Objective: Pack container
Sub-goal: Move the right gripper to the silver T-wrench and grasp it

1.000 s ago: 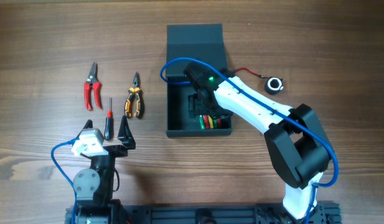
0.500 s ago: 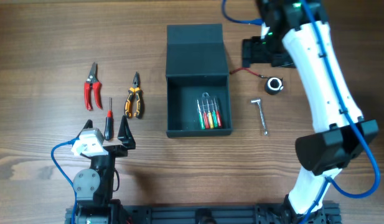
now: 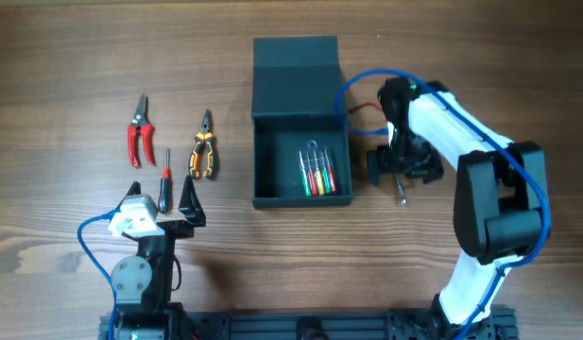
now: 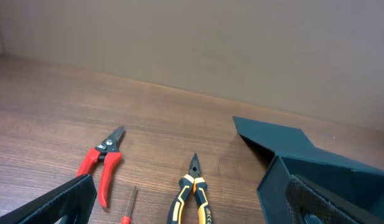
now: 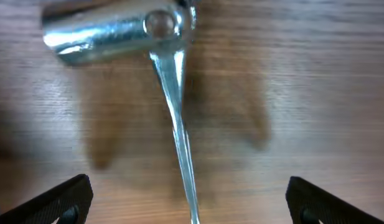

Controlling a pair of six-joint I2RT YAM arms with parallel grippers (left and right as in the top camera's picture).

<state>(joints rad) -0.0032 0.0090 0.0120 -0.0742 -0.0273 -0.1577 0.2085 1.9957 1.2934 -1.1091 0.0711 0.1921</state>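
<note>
Wrench [image 5: 172, 93] now between wide right fingers [image 5: 62, 200], arm down beside container [image 3: 300, 200], left fingers [image 4: 61, 200] wide, unmoved.

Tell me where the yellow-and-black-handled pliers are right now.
In the overhead view, the yellow-and-black pliers lie left of the dark teal-grey container, beside the red-handled shears.

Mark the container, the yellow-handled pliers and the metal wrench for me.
container [image 3: 296, 71], overhead view, on its open lid.
yellow-handled pliers [image 3: 204, 144], overhead view, at the joint.
metal wrench [image 5: 178, 124], right wrist view, on the thin shaft.
</note>
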